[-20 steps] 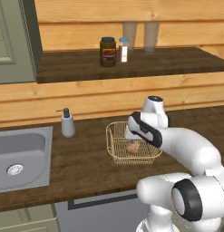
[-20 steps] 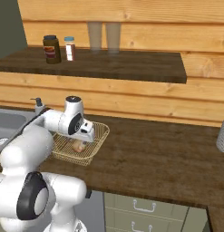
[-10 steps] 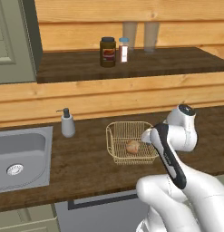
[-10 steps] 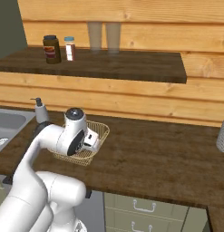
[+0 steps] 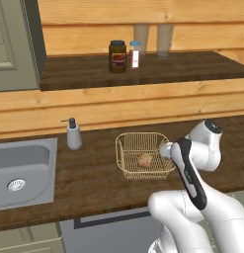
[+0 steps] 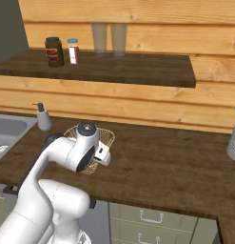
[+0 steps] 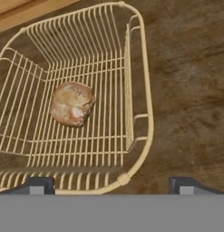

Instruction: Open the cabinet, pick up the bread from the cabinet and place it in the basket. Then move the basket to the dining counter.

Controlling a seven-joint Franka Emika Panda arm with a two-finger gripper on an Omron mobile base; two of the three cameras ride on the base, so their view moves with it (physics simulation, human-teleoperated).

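Pincer [image 7: 111,185] shifted right; bread [image 7: 72,103] in basket [image 7: 143,81].

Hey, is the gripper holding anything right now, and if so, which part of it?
Nothing. The gripper is open above the basket rim; the bread lies inside.

Even, soft rendered light throughout, faint shadows, no glare; base views slightly blurry, hand view sharper.

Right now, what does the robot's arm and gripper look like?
The arm is glossy white with rounded, bulbous links and dark grey-black joint bands. No cables are visible. The gripper ends in two small, dark, squarish finger tips.
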